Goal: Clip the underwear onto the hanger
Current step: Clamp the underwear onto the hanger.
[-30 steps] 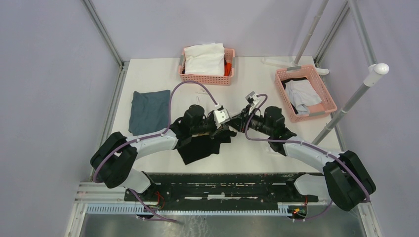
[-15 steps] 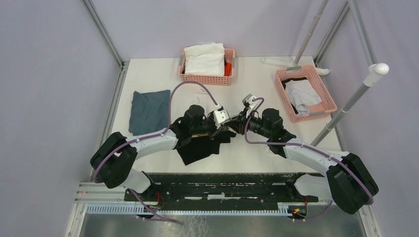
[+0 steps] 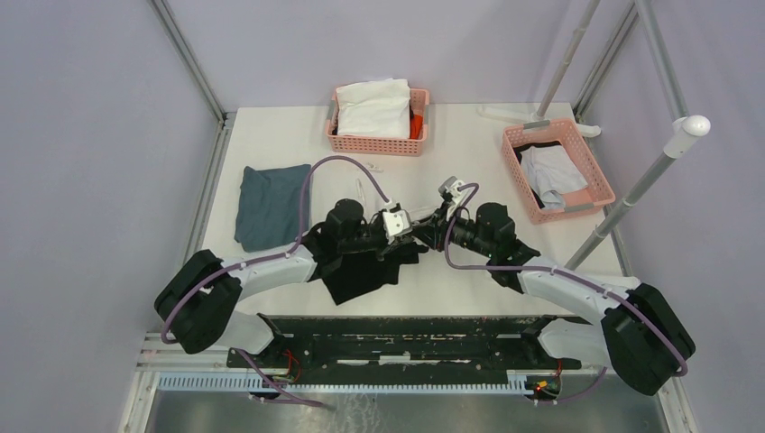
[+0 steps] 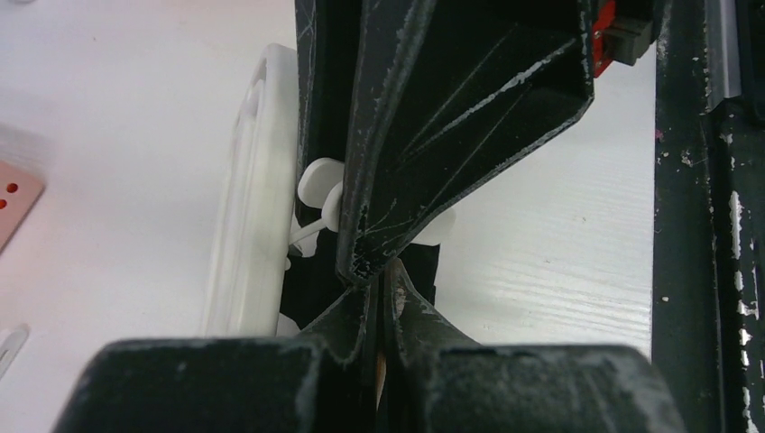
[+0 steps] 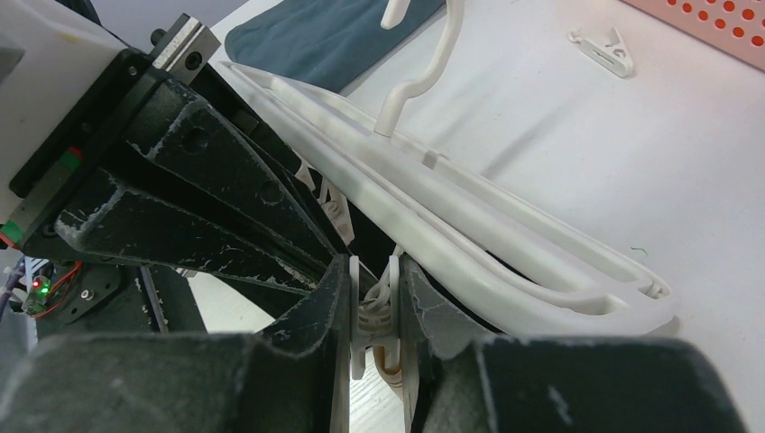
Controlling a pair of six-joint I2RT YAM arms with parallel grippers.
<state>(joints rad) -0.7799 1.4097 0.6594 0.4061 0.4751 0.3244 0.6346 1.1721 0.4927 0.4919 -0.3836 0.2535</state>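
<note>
Both grippers meet over the table's middle. The left gripper [image 4: 379, 298] is closed tight on the black underwear [image 3: 361, 275]. The right gripper [image 5: 374, 271] pinches a white clip [image 5: 372, 311] of the hanger [image 5: 505, 244], which lies by the underwear. Since a second ago, both wrists moved slightly nearer the bases. On the white table [image 3: 469, 271] are pink baskets [image 3: 377, 147] and a blue-grey cloth [image 3: 273, 203]; the walls are pale purple.

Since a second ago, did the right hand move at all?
Yes. The right hand slid slightly nearer the arm bases, away from the pink basket on the table's right side.
</note>
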